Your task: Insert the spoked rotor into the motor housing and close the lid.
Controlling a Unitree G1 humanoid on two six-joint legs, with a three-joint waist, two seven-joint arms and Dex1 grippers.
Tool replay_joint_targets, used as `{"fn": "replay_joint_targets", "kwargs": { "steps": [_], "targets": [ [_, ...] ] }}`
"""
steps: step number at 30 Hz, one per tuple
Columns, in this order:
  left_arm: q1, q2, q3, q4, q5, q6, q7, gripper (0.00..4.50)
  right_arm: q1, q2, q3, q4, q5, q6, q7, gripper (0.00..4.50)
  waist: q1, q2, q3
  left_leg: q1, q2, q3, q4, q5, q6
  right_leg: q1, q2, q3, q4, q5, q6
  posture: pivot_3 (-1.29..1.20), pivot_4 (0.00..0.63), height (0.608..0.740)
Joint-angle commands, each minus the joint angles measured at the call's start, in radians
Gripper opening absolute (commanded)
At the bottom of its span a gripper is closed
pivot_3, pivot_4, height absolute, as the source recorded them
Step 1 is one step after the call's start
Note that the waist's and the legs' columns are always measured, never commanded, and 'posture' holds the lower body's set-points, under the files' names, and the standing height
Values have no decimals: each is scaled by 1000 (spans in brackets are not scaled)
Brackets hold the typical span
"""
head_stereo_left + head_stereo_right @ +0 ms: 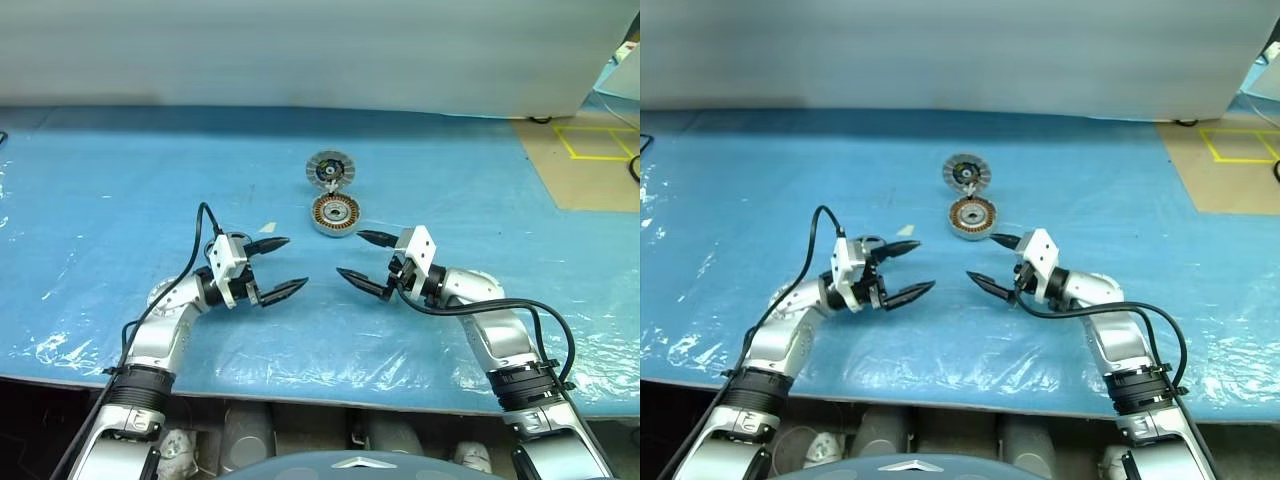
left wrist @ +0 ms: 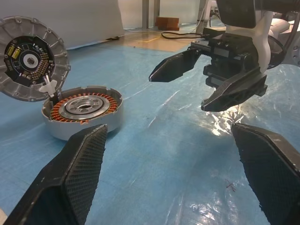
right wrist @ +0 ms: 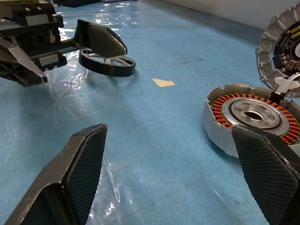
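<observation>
Currently, the spoked rotor (image 3: 107, 63) lies flat on the blue sheet (image 1: 90, 200) a little left of centre, just beside the left arm and behind its fingertips, well apart from the housing. The left gripper (image 1: 297, 262) hangs above the sheet with jaws spread wide and nothing between them, pointing inward toward the centre and away from the rotor.

At centre, beyond both grippers, the motor housing (image 1: 336, 214) sits upright with its copper windings exposed and no rotor seated. The lid (image 1: 329, 170) stands tilted up at the housing's far edge, inner face toward the robot.

The right gripper (image 1: 348, 253) is likewise spread and empty, pointing inward.

Judgement: the left arm is the nearer one. Being round and flat, the rotor offers no preferred axis, so the left gripper would need to draw back and swing outward to reach its rim.
</observation>
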Motion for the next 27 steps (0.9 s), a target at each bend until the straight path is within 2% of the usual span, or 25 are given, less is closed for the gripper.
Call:
{"fn": "replay_joint_targets", "kwargs": {
  "steps": [1, 27],
  "targets": [
    [3, 5, 8, -24, -9, -15, -2, 4495, -26, 8, -13, -7, 17, -18, 3, 4460, 0, 0, 0, 0, 0, 0, 0, 0, 0, 0, 0, 0, 0, 0, 0, 0, 150, 740],
    [6, 0, 0, -22, -4, -13, -2, 4495, -19, 0, -21, -19, 17, -12, -3, 4460, 0, 0, 0, 0, 0, 0, 0, 0, 0, 0, 0, 0, 0, 0, 0, 0, 150, 740]
  ]
}}
